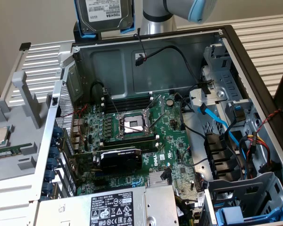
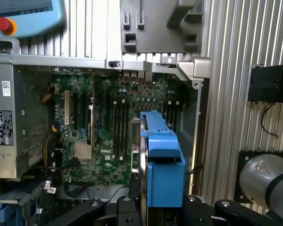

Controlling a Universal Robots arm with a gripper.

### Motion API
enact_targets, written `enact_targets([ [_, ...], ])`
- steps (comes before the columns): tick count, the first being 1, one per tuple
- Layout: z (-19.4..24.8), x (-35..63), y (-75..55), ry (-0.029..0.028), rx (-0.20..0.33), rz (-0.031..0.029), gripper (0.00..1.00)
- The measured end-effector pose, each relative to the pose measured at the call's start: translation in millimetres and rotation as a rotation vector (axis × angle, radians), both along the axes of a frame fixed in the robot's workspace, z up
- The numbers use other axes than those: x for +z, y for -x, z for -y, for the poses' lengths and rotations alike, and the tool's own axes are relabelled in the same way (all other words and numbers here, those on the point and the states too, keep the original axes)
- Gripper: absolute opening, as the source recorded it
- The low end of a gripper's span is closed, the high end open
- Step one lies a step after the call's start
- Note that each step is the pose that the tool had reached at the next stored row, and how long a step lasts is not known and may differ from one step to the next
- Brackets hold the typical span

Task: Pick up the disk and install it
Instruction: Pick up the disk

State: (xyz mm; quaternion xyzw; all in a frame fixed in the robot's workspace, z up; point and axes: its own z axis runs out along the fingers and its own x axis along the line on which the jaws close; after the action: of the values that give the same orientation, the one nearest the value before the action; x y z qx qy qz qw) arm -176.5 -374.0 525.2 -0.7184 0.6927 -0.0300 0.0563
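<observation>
The hand [image 2: 161,207] is closed part-way on the disk [image 1: 104,14], a rectangular silver-metal hard drive with a white Toshiba label clipped in a blue plastic frame; its black fingers [image 2: 127,207] press on both broad sides of the drive. The disk is held in the air, clear of everything below; in the exterior view it hangs over the far rim of the open grey metal computer case [image 1: 146,52]; in the wrist view it stands edge-on above the green motherboard [image 2: 99,136]. The grey power-supply box [image 1: 155,207] sits at the case's near end; the case rests on the ribbed pale bench [image 1: 264,37].
</observation>
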Motion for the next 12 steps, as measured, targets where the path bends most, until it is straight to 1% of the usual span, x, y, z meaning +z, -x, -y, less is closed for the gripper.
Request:
enact_targets([
  [2,1.0,1.3,-3.3,0.0027,0.000,0.0001,0.37],
  [5,2.4,3.2,-9.4,0.0083,0.000,0.0003,0.37],
  [9,4.3,5.5,-17.9,0.0202,0.000,0.0001,0.37],
  [11,5.3,6.8,-21.5,0.0290,0.000,0.0000,0.37],
  [12,6.0,7.0,-22.8,0.0321,0.000,0.0001,0.37],
])
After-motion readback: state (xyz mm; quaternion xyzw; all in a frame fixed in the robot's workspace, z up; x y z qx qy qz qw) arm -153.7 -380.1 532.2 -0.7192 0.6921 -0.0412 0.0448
